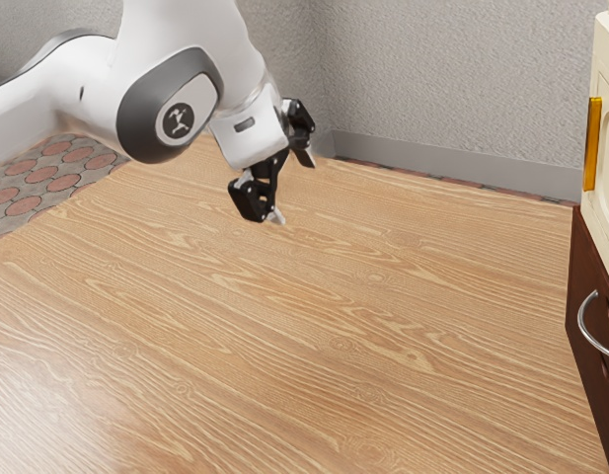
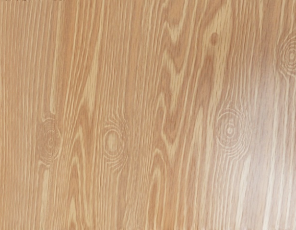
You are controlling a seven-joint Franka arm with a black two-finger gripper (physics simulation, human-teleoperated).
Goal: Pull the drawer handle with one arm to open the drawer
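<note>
Spread pincer (image 1: 293,189) on the left; silver drawer handle (image 1: 581,318) on the far right.
Toward the exterior view's left, my pincer hangs above the wood-grained bench (image 1: 314,316), its two fingers apart with nothing between them. At the exterior view's right edge, the curved handle bows out from a dark brown front (image 1: 578,262), below a cream panel (image 1: 605,173) with an upright amber pull (image 1: 592,144). The handle looks like rigid, smooth metal, perhaps a little slippery, and unlikely to bend; the drawer's weight I can't judge. I'd take it at the middle of its bow, one finger behind the bar, and pull straight out. It lies well apart from my pincer, across the bench toward the exterior view's right.
</note>
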